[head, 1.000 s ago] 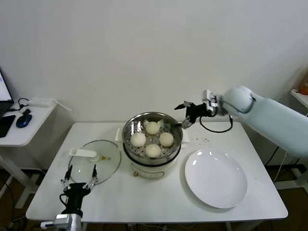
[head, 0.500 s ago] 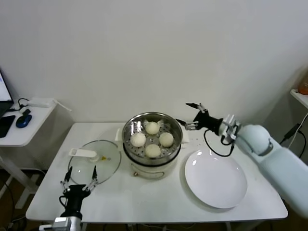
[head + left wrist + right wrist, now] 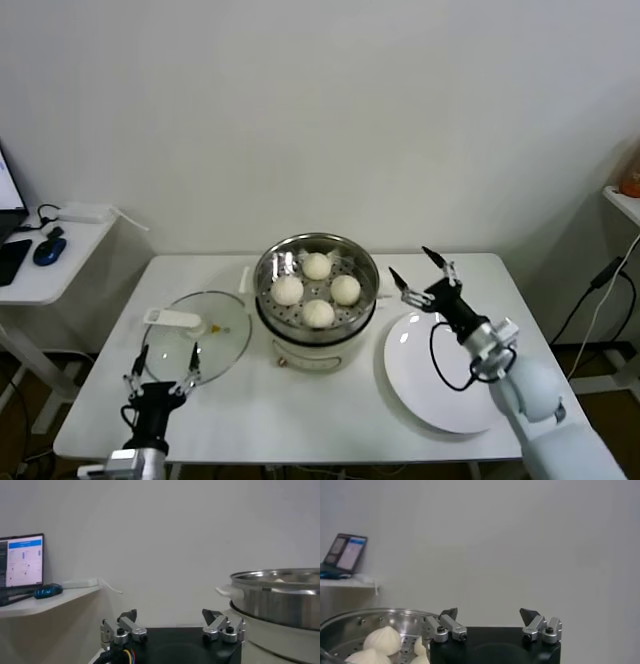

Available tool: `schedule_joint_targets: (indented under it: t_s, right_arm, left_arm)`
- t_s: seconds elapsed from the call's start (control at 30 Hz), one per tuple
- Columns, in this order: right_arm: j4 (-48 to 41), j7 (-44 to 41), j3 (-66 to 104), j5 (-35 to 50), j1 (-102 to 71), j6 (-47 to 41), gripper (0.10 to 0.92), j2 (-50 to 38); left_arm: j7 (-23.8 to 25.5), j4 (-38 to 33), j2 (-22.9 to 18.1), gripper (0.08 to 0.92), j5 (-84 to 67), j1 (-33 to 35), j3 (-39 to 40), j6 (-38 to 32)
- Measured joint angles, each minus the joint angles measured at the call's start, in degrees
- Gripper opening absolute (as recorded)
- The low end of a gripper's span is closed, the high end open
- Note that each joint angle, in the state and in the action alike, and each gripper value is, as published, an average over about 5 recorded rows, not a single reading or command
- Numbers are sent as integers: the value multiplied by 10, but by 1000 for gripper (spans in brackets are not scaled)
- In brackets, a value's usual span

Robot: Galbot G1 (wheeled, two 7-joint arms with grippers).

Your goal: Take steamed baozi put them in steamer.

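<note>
Right gripper (image 3: 422, 272) withdrawn from steamer (image 3: 317, 262) toward plate (image 3: 449, 371), jaws spread, empty. Left gripper (image 3: 163, 361) lower left, jaws spread. White table (image 3: 260, 410), white wall; no legible writing.

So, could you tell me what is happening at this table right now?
Four buns sit in the steamer and the white plate is bare. The right gripper, open and empty, hangs over the plate's far edge beside the steamer. The left gripper, also open, waits at the table's near edge by the glass lid.
</note>
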Motion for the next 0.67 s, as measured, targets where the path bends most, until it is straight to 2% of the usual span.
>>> schedule_joint_targets:
  t_s: [0.33,0.67]
  right_arm:
    - [3,2,56,-7,-120,63,823,88]
    - [-4,4,70,-9,-172,98,823,120]
  left_arm:
    - [14,-4,-3,823,-26,5,-9,4]
    - [18,-1,-7,823,-54,13,-16,8]
